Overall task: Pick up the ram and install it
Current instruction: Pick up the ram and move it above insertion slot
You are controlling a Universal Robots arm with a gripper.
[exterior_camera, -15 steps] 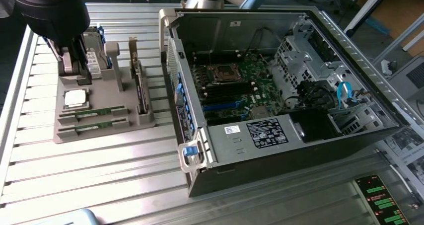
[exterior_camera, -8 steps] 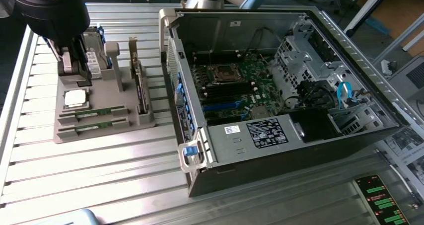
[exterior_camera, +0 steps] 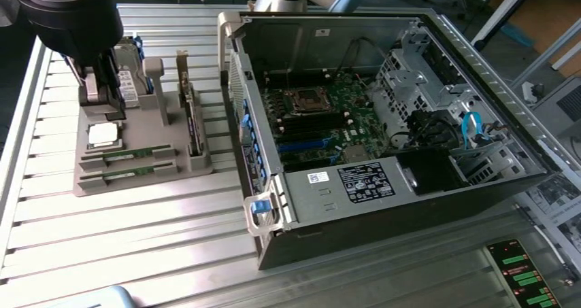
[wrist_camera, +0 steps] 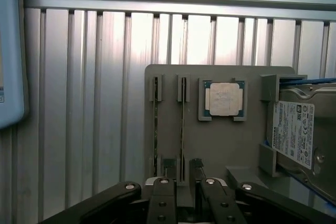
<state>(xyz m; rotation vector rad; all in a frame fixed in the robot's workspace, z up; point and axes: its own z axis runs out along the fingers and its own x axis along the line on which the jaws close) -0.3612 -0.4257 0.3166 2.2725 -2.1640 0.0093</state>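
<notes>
The open pincer is hovering empty over the ram in its grey holder — pick-up step, likely needing jaws straddling that thin edge.

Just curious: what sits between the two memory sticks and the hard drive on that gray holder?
A square silver processor chip, seen in the wrist view.

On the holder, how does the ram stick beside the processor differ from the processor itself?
The ram stick is long, narrow and green; the processor is square and silver. The ram stick stands on edge in a slot; the processor lies flat in a recess. Both sit in the grey holder.
</notes>
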